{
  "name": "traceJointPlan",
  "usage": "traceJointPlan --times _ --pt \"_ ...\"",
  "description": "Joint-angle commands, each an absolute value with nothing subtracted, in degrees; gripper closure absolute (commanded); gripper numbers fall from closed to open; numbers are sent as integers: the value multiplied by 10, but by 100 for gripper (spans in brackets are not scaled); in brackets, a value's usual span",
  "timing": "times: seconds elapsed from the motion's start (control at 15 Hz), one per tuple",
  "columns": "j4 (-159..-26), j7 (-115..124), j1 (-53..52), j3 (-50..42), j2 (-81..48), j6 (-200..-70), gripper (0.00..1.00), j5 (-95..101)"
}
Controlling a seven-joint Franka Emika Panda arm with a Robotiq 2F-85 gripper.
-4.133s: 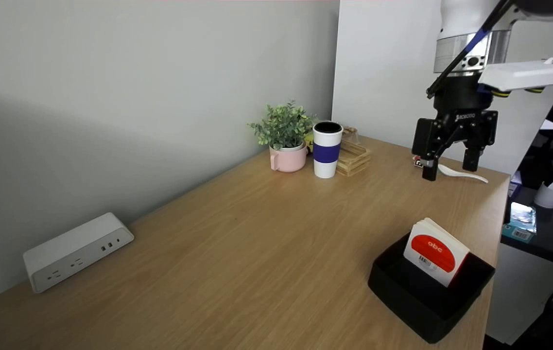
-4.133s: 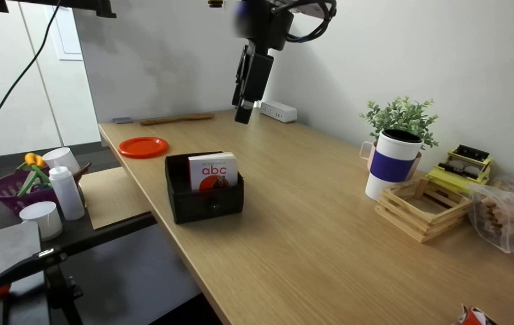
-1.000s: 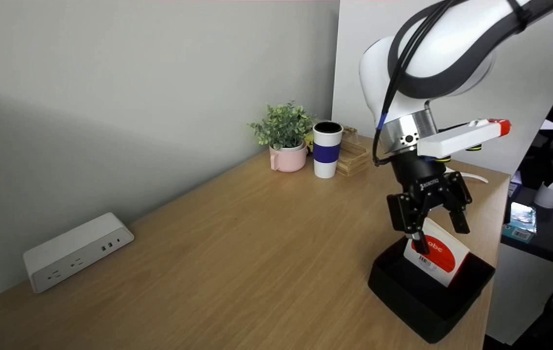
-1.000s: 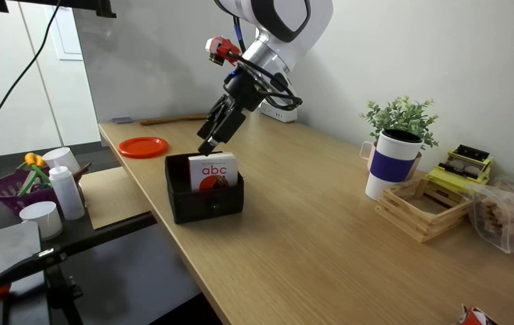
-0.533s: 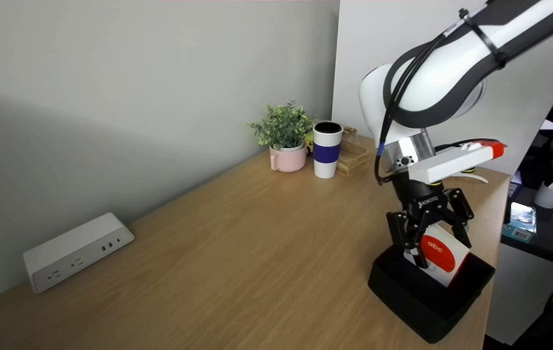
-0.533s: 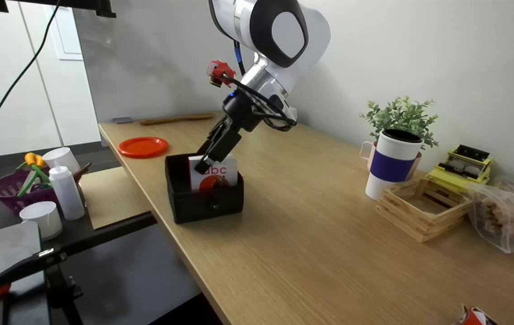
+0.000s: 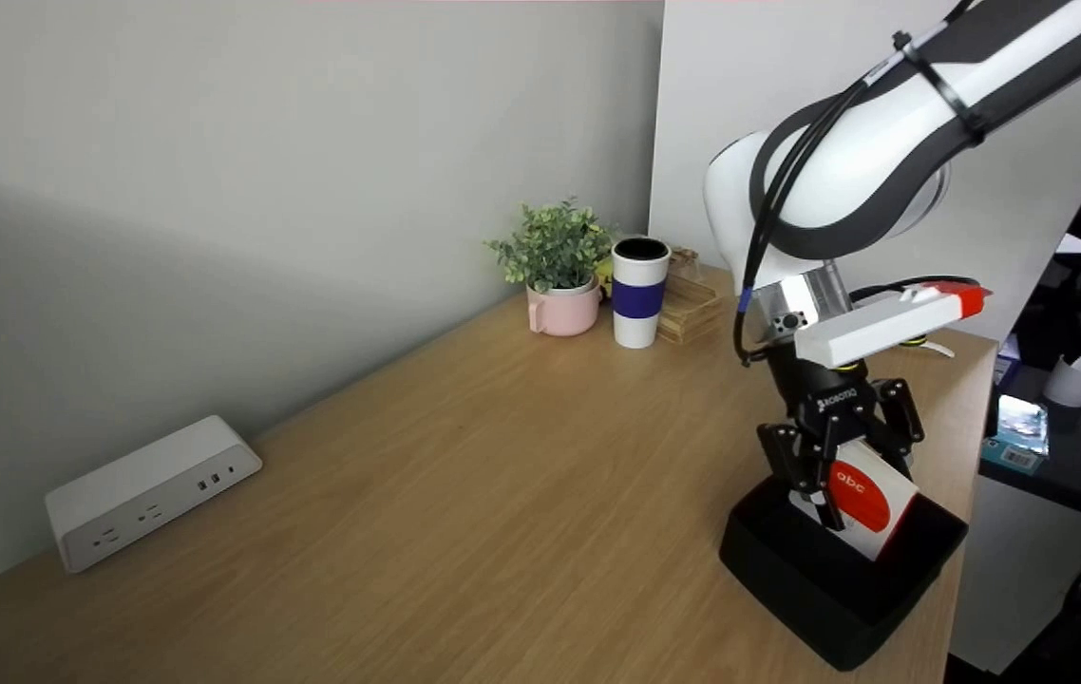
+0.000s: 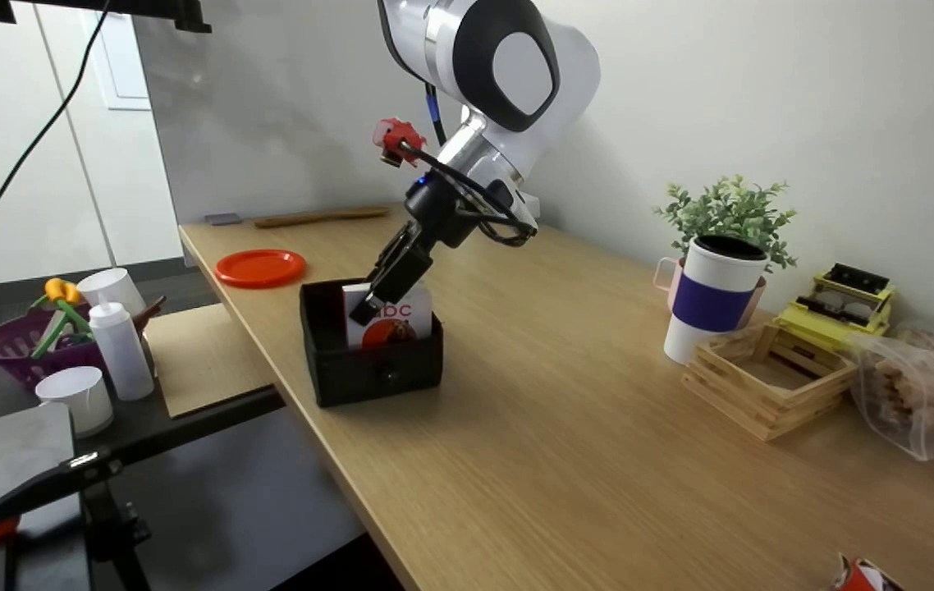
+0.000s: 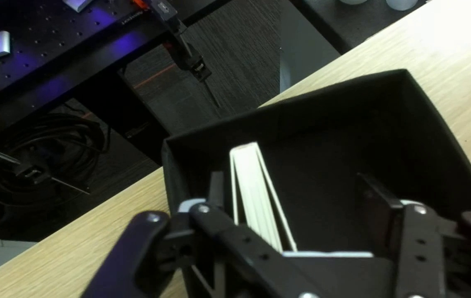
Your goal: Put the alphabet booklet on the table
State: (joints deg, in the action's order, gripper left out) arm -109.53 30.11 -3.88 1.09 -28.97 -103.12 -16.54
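Found the booklet (image 7: 863, 499) on edge in the box (image 7: 778, 584), straddled by a spread gripper (image 9: 290, 181) clasping nothing. Judged it light, stiffish, perhaps slick; looked best pinched cover to cover, near the top.

Wrist view: gripper (image 9: 293, 190) covered part of the booklet (image 9: 254, 190); we saw one end only. In an exterior view, bottom edge cut a red scrap (image 8: 865, 578); we couldn't name it.
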Motion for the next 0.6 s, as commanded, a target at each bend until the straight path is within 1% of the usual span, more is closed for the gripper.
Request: traceJointPlan --times 0.0,0.4,0.47,0.53 --pt "-1103 307 -48 1 -288 -1045 50 -170" --pt "-1103 310 -48 1 -288 -1049 92 -170" --pt "-1104 310 -48 1 -288 -1051 98 -170" --pt "-1106 311 -49 1 -286 -1053 100 -171"
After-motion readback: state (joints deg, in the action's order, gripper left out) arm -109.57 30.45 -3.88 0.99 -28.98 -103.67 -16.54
